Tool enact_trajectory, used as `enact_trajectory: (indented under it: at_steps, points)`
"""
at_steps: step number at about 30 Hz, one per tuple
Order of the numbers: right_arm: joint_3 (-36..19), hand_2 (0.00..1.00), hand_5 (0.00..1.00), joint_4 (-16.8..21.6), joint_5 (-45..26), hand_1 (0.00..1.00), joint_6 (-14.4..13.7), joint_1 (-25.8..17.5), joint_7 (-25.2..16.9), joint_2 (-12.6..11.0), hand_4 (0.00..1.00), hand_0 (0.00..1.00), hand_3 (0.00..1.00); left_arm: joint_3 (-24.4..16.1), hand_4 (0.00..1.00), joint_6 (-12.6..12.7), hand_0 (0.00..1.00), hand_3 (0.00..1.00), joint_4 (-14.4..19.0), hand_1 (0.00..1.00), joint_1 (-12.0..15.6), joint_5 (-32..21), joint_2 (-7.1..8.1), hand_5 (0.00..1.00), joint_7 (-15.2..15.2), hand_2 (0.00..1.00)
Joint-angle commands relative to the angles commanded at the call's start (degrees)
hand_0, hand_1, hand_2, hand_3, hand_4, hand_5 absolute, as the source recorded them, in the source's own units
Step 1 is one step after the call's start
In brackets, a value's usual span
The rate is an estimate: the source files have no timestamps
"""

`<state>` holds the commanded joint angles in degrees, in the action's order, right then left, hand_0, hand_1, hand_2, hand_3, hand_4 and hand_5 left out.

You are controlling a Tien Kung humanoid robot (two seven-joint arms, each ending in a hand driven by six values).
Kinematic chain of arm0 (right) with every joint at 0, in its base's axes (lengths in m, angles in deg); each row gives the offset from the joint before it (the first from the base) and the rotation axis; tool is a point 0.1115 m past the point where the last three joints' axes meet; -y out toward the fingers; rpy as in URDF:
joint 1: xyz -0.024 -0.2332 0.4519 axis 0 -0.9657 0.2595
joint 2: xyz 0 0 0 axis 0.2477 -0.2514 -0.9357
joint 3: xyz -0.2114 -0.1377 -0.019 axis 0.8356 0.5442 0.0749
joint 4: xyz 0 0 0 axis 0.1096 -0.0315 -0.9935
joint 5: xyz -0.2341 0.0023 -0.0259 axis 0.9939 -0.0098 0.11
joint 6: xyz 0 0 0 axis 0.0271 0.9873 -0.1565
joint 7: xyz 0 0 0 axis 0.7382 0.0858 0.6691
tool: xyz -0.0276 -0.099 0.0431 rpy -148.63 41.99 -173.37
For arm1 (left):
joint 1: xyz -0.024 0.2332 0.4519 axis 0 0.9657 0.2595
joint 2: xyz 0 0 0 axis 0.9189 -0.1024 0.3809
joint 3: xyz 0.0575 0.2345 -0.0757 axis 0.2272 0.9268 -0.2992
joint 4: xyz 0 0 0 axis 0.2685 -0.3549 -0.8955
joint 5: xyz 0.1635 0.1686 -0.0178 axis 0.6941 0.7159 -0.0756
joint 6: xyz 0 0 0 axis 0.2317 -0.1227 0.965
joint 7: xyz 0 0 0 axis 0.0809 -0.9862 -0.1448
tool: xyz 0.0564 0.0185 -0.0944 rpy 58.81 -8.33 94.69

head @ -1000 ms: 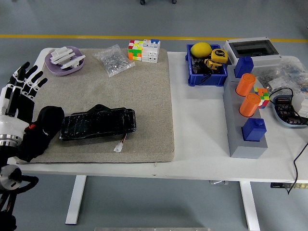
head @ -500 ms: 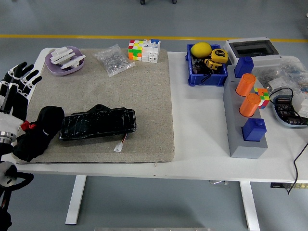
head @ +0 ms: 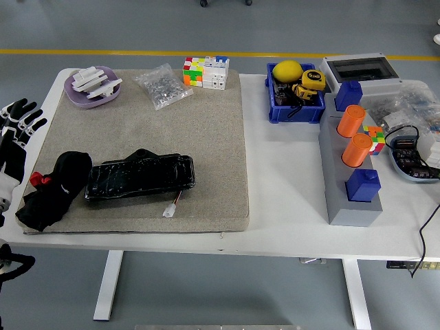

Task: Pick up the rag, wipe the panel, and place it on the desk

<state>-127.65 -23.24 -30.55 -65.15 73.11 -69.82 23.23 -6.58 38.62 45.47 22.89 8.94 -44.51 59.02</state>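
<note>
A black rag (head: 55, 187) lies crumpled at the front left of the grey mat (head: 206, 137), hanging a little over the mat's left edge. Right beside it lies the black glossy panel (head: 139, 177), with a small white plug on wires at its front. My left hand (head: 15, 141) is at the picture's left edge, left of the rag and apart from it, fingers spread and holding nothing. My right hand is out of view.
A purple bowl (head: 91, 87) with white parts, a clear bag (head: 162, 86) and colour cubes (head: 205, 71) stand at the mat's back. A blue bin (head: 295, 93), a grey block with orange cylinders (head: 352, 161) and cables fill the table's right side.
My left hand has drawn back to the left, off the rag and out toward the picture's edge. The rag and panel have stayed in place.
</note>
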Motion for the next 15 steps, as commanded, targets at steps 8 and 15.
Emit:
enact_trajectory:
  at_steps: [8, 15]
  points:
    - [-4.0, 0.589, 0.433, 0.0, 3.0, 0.605, 0.3, -0.8, -0.3, 0.2, 0.993, 0.701, 0.569, -0.1, 0.938, -0.2, 0.675, 0.615, -0.3, 0.699, 0.8, 0.3, -0.77, 0.462, -0.2, 0.682]
    - [-1.7, 0.59, 0.436, 0.0, 0.5, 0.605, 0.1, -0.8, -0.1, 0.6, 0.993, 0.701, 0.568, 0.6, 0.937, -0.3, 0.677, 0.614, -1.0, 0.699, 0.7, 0.2, -1.17, 0.461, -0.3, 0.683]
